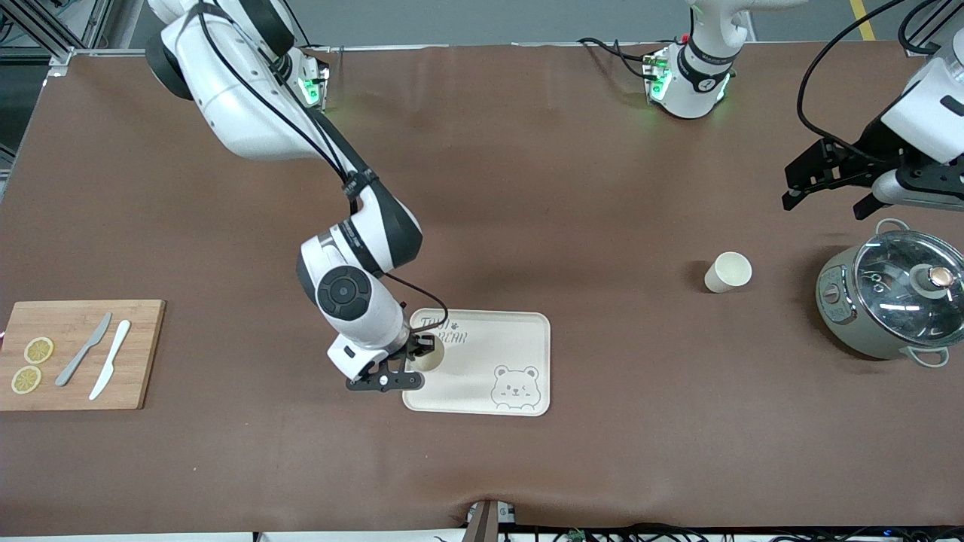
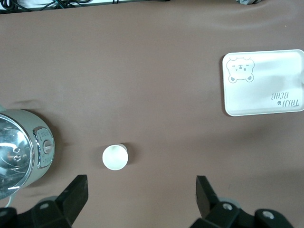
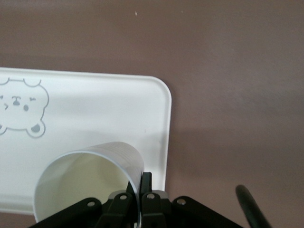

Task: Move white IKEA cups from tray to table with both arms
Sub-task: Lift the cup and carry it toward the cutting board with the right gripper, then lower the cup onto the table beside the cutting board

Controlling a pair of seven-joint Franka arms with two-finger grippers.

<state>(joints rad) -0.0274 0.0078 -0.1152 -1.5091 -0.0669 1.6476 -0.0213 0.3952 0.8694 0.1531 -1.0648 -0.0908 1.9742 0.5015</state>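
Two white IKEA cups are showing. The right gripper [image 1: 419, 352] is pinching the rim of one cup [image 3: 90, 183], held in the air, mouth up, above the bear tray [image 1: 520, 331]. The other cup [image 1: 727, 272] is standing upright on the table [image 1: 572, 188] beside the lidded pot [image 1: 892, 295], under the left gripper [image 1: 825, 197], whose fingers are spread wide.
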